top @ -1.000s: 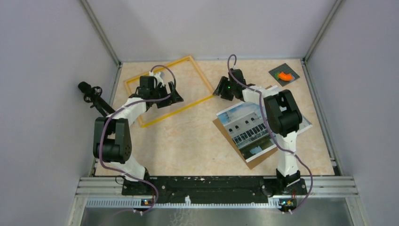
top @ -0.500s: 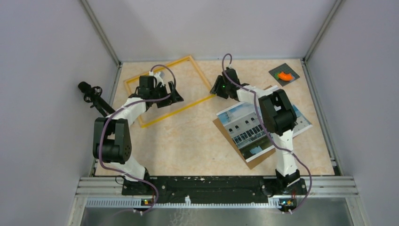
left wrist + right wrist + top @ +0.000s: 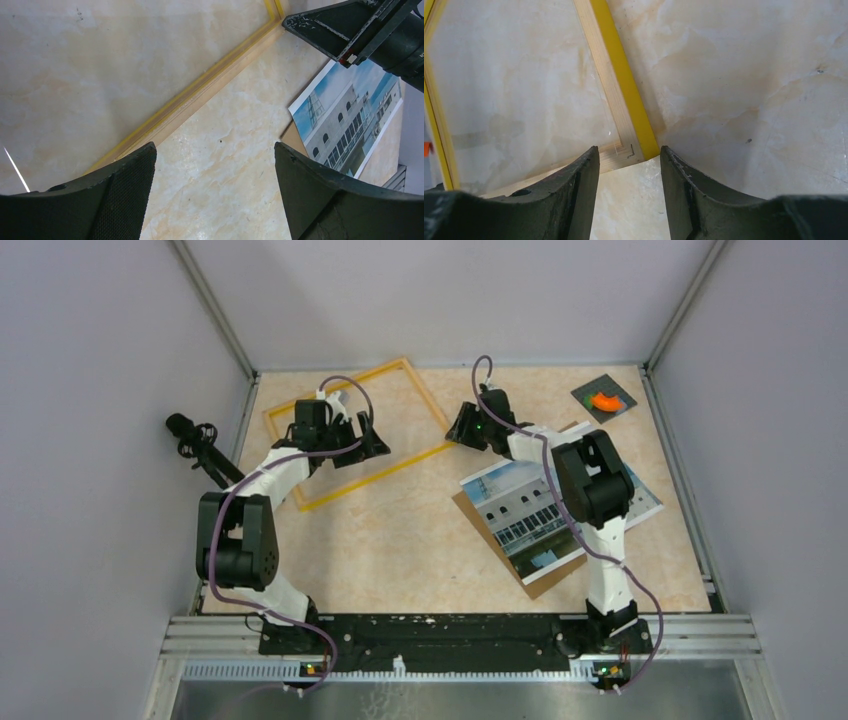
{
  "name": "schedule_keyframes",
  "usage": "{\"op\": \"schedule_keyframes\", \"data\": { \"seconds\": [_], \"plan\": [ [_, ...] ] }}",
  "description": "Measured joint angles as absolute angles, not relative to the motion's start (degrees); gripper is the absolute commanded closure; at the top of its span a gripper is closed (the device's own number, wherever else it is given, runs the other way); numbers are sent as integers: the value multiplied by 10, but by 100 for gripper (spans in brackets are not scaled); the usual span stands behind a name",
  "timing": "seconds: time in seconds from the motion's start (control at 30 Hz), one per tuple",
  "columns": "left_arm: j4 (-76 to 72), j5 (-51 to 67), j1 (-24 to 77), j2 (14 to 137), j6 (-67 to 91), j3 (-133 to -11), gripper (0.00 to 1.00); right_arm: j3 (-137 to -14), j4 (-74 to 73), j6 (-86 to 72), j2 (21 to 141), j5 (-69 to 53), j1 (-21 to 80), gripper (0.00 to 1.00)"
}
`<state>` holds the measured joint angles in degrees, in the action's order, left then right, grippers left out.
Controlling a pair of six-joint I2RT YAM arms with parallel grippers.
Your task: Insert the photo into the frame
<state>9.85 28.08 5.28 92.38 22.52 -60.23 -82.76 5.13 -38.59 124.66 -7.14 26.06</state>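
R gripper (image 3: 629, 152) narrow, empty; frame (image 3: 623, 75) corner just ahead btwn tips. Lower straight, pinch squarely. L gripper (image 3: 212, 160) wide, frame edge below.

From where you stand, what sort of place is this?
Probably a robotics lab test cell, not a home: plain grey walls box in a table, a left arm and right arm are bolted to its near rail, and only props lie out: a frame and a photo.
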Motion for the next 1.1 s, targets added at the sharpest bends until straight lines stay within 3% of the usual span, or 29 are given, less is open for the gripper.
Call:
{"op": "schedule_keyframes", "data": {
  "seconds": [0.63, 1.1],
  "plan": [
    [98, 287, 53, 924, 225, -602, 9, -836, 33, -302, 1246, -65, 267, 55],
    [98, 288, 53, 924, 225, -602, 9, -846, 16, -377, 1247, 65, 306, 50]
  ]
}}
